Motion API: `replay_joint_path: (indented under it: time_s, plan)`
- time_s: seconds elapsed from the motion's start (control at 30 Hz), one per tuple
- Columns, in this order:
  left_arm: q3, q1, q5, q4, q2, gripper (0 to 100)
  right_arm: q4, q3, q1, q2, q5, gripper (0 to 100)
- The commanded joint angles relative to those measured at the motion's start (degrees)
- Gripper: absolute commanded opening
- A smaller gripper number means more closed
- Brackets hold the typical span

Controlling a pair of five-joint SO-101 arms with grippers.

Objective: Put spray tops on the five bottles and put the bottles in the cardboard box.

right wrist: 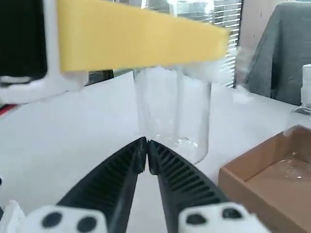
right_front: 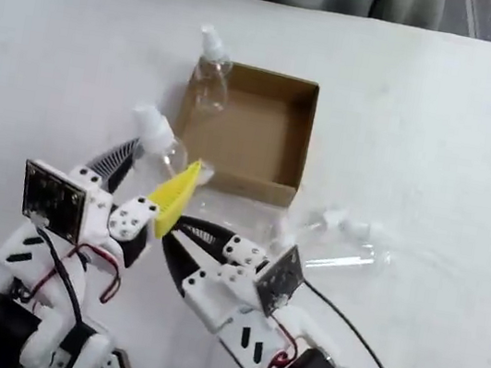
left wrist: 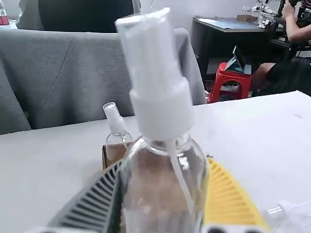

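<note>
Bottles are my job here. My left gripper (right_front: pixel 167 162) has its grey finger (left wrist: pixel 92 204) and its yellow finger (left wrist: pixel 228 199) squeezed on the two sides of a clear bottle (left wrist: pixel 163 184). The fingers are open just as wide as the bottle is. This bottle stands up straight in my grip. A white spray top (left wrist: pixel 155 82) sits on its neck, and a thin tube (left wrist: pixel 181 179) hangs down inside. The bottle is just beside the corner of the cardboard box (right_front: pixel 262 140) that is nearest to my left arm, above the white table (right_front: pixel 441 131). My right gripper (right wrist: pixel 146 148) has two black fingers (right wrist: pixel 107 189). They are pressed together at the tips with nothing between them. The tips sit low, near the bottom of the bottle that my left gripper holds, but I cannot tell if they touch it. A second bottle (right_front: pixel 211 81) with a spray top on it stands up in the far left corner of the box. Off the box's near right corner, more clear bottles and white tops (right_front: pixel 344 237) lie on the table, close together, and I cannot count them.
</note>
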Motion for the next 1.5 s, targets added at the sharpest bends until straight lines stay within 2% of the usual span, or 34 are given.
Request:
replay_joint_path:
  time_s: [0.0, 0.17, 0.4, 0.57, 0.77, 0.87, 1.03, 1.17, 1.4, 1.47]
  plan:
    - [2.2, 0.0, 0.7, -6.2, -0.9, 4, 3.5, 0.2, 6.7, 0.1, 0.9, 1.5]
    - [8.5, -6.3, 0.8, -18.5, -0.8, 4, 3.5, 0.2, 14.5, 0.1, 9.0, 1.5]
    - [12.9, -7.3, 1.0, -28.7, 0.4, 4, 0.2, 0.2, 19.9, 0.4, 4.6, 1.5]
    - [8.8, -7.8, 7.6, -31.9, 11.6, 4, -2.7, 0.3, 25.4, 0.7, 1.7, 1.5]
    - [2.7, -7.7, 7.9, -32.6, 24.0, 4, -5.2, 0.6, 34.4, 0.7, -0.9, 1.5]
    - [2.7, -7.3, 7.9, -38.2, 28.3, 4, -8.8, 0.6, 38.8, 0.7, -0.9, 1.5]
    - [3.6, -7.3, 7.9, -46.1, 34.2, 4, -9.0, 0.6, 40.8, 0.7, -0.4, 1.5]
    - [3.5, -7.3, 7.9, -51.0, 38.7, 4, -1.1, 0.6, 48.5, 0.7, 0.4, 1.5]
    - [2.8, -7.3, 7.9, -60.6, 48.4, 4, 18.0, 0.6, 57.0, 0.7, 15.6, 1.5]
    - [2.5, -7.3, 7.9, -63.6, 51.6, 4, 21.2, 0.6, 58.4, 0.7, 17.7, 1.5]
